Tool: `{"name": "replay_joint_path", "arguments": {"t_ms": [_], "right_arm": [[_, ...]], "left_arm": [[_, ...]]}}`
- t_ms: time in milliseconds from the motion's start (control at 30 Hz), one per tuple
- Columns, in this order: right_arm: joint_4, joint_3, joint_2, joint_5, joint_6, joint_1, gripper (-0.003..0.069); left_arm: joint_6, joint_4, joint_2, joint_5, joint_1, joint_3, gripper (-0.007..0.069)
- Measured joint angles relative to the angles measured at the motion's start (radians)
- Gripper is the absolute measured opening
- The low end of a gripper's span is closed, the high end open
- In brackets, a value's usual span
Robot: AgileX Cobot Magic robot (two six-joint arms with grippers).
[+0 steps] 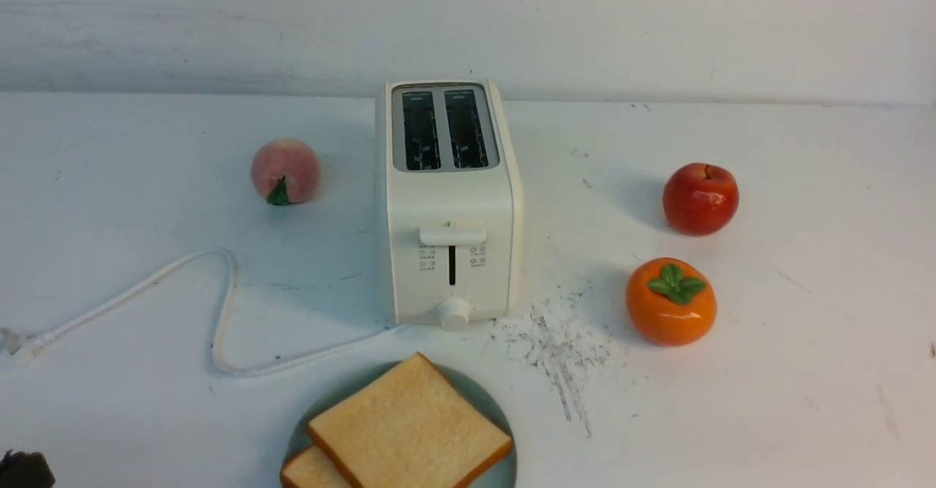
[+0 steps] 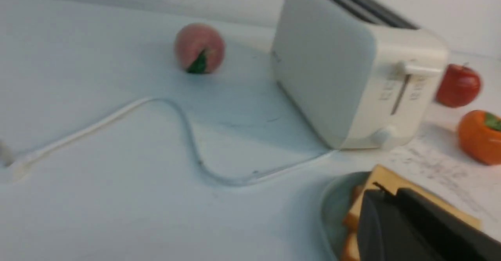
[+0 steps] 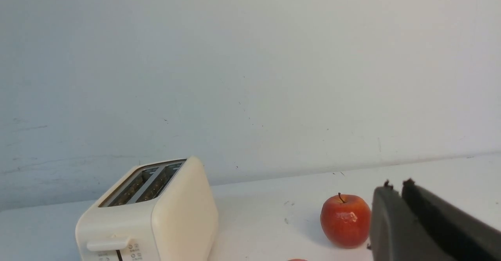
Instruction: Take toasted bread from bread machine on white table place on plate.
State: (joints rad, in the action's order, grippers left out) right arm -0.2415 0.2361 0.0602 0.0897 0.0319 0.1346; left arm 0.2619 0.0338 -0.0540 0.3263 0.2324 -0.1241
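Left gripper (image 2: 385,192): black fingers pressed together, nothing between them; it hangs well to the left of the plate (image 2: 332,210), clear of the toast. Off to its right, two slices of toasted bread (image 2: 391,180) lie flat on that pale blue-green plate, the upper one overlapping the lower; both rest on the plate, none in the machine. Past the plate stands the bread machine (image 2: 352,77), cream-white, upright, both top slots dark and empty, lever up near the top of its track; its white cord (image 2: 188,135) loops across the bench (image 2: 98,198) on the machine's left side. Farther off that way, a peach (image 2: 199,53). Beyond the toaster's other flank, a red apple (image 2: 458,85) and an orange persimmon (image 2: 481,135); grey scratch marks (image 1: 559,349) on the bench between persimmon and plate.

Right gripper (image 3: 395,188): fingers likewise pressed together, empty, held raised and well apart from everything; the apple sits nearest ahead of it, the toaster farther off to its inner side, bare wall (image 3: 250,65) behind. In the front view only a dark scrap of the left arm (image 1: 25,470) shows at the lower corner.
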Motion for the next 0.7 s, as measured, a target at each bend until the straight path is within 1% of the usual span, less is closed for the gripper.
{"name": "replay_joint_path", "arguments": {"t_ms": [33, 100, 200, 267, 400, 700], "right_arm": [[0.000, -0.001, 0.000, 0.001, 0.000, 0.000, 0.0045], [0.000, -0.009, 0.000, 0.001, 0.000, 0.000, 0.0047], [0.000, -0.017, 0.000, 0.006, 0.000, 0.000, 0.0053], [0.000, -0.018, 0.000, 0.006, 0.000, 0.000, 0.0055], [0.000, -0.020, 0.000, 0.006, 0.000, 0.000, 0.0061], [0.000, -0.020, 0.000, 0.006, 0.000, 0.000, 0.0073]], "left_arm": [[-0.009, 0.009, 0.020, -0.001, -0.064, 0.038, 0.0034], [-0.012, 0.014, 0.049, -0.004, -0.114, 0.072, 0.0036], [-0.013, 0.016, 0.065, -0.009, -0.148, 0.126, 0.0038], [-0.013, 0.016, 0.065, -0.004, -0.150, 0.142, 0.0039], [-0.013, 0.016, 0.065, 0.053, -0.150, 0.154, 0.0046], [-0.013, 0.016, 0.065, 0.060, -0.150, 0.154, 0.0056]]}}
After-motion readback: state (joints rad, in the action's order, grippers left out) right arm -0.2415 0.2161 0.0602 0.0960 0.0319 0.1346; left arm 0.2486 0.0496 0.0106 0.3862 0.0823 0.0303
